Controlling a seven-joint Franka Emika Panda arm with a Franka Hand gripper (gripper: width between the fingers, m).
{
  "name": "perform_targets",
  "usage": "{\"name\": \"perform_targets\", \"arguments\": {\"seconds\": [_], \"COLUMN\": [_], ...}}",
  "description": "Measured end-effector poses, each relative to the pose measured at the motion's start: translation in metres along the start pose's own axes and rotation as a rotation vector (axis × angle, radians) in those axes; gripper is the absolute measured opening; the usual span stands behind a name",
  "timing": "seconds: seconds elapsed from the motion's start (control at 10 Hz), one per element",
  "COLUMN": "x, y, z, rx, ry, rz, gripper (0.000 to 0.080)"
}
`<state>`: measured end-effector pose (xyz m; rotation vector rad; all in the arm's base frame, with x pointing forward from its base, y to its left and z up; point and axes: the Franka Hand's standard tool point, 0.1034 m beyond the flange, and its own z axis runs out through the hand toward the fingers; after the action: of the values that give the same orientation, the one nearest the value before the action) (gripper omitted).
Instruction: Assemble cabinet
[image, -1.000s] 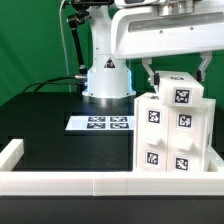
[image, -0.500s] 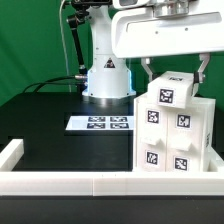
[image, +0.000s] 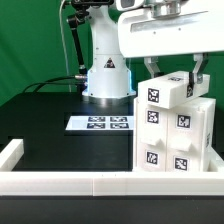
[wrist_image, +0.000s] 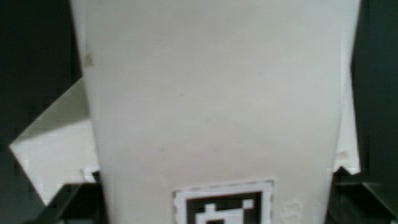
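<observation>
Green backdrop behind our black worktop (image: 50, 115); moving rightward we pass the marker board (image: 101, 123), then the cabinet (image: 172, 140) at the exterior view's right, our end effector (image: 171, 70) clamped on its top piece (image: 165, 92).

The exterior view faces the robot base (image: 107, 78) across the desk (image: 60, 140) from slightly above; the wrist view presses close against the cabinet (wrist_image: 205, 110), which both share.
</observation>
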<state>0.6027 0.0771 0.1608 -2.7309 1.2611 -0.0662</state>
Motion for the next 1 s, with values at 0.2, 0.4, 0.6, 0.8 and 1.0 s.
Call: {"name": "perform_targets", "arguments": {"seconds": [0.2, 0.4, 0.6, 0.8, 1.0], "x": [-0.0006, 0.0004, 0.0009, 0.0023, 0.0031], "y": [-0.0021, -0.0039, -0.0040, -0.0024, -0.0015], "z": [-0.0004, -0.0010, -0.0009, -0.0004, 0.0006], "rx": [0.006, 0.022, 0.028, 0.038, 0.048], "ry": [0.004, 0.001, -0.005, -0.023, -0.034], "rz": [0.160, 0.294, 0.421, 0.555, 0.691], "gripper": [0.0558, 0.0558, 0.0558, 0.0558, 0.0558]}}
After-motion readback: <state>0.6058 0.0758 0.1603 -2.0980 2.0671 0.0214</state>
